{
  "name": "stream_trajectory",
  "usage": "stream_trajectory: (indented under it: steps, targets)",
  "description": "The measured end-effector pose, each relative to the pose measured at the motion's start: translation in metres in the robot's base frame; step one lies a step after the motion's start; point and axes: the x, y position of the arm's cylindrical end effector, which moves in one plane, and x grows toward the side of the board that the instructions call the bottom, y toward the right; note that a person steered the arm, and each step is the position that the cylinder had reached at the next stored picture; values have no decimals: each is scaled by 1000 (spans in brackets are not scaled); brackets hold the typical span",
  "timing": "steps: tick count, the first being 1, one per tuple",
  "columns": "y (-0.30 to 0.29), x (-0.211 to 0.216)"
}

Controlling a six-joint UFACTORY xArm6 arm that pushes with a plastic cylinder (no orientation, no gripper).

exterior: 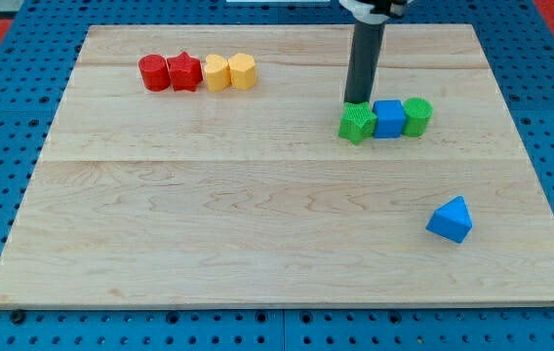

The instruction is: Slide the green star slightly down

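Observation:
The green star (356,125) lies on the wooden board (209,234) at the view's upper right. It is the left end of a row, touching a blue cube (388,118), which touches a green cylinder (416,116). My tip (358,100) stands just above the green star, at its top edge, touching or almost touching it.
A row of a red cylinder (153,72), a red star (184,71), a yellow block (217,72) and a yellow hexagonal block (243,71) lies at the view's upper left. A blue triangular block (451,219) sits at the lower right.

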Motion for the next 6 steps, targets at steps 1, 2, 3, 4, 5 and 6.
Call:
stream_trajectory:
  steps: [1, 2, 3, 4, 5, 6]
  targets:
    - [-1, 18]
    - [-6, 36]
    - [-21, 50]
    - [-46, 64]
    - [-76, 67]
    - [-75, 79]
